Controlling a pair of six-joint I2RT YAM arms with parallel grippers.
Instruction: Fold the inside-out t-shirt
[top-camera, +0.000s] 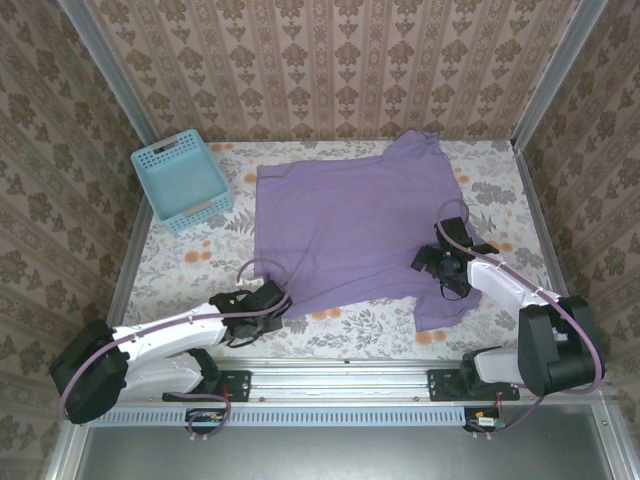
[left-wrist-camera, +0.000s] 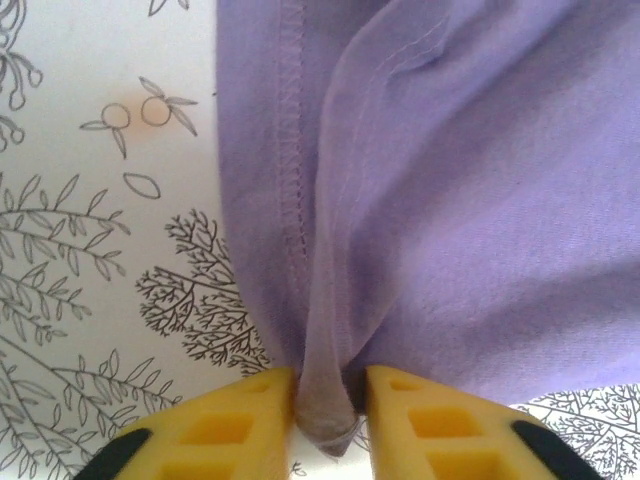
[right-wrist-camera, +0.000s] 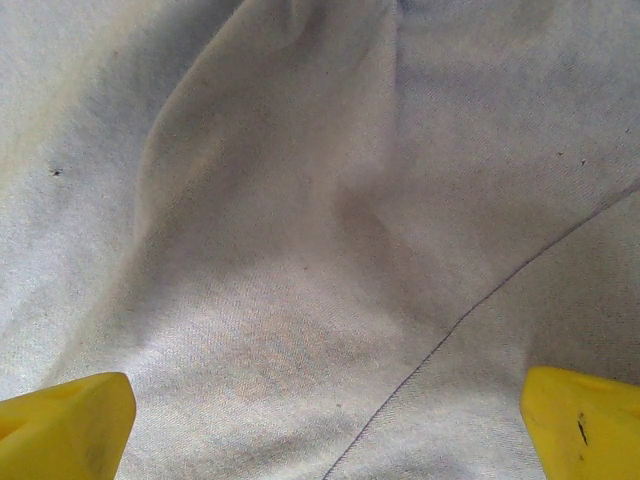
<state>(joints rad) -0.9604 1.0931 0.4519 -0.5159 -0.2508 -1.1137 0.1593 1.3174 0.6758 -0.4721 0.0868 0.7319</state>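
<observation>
At the upper left of the top view a light-blue basket (top-camera: 180, 180) sits on the flowered tabletop (top-camera: 200, 255), apart from the work.

Lower left, the left claw (top-camera: 283, 297) lies low at the near-left corner of the inside-out t-shirt (top-camera: 350, 230). In its wrist view the left claw (left-wrist-camera: 330, 400) is still closing on a narrow ridge of the stitched hem, and a gap still shows between the cloth and the right yellow finger.

The shirt lies spread mostly flat from the centre to the right of the tabletop, plain face up. One sleeve reaches the upper right and another the lower right.

Right of centre, the right claw (top-camera: 442, 265) sits over the shirt's right side, near the lower sleeve. In its wrist view the claw (right-wrist-camera: 320, 415) is released, jaws wide, with creased cloth and a seam line beneath and nothing gripped.

The step in hand looks like taking hold for a first fold. One corner is between the left fingers but not yet caught; the right side is not yet taken. Next, the right claw likely needs to settle onto the cloth and pinch it, ideally a single edge. Then both arms can lift and carry evenly, so the hem does not slip from the left grip.
</observation>
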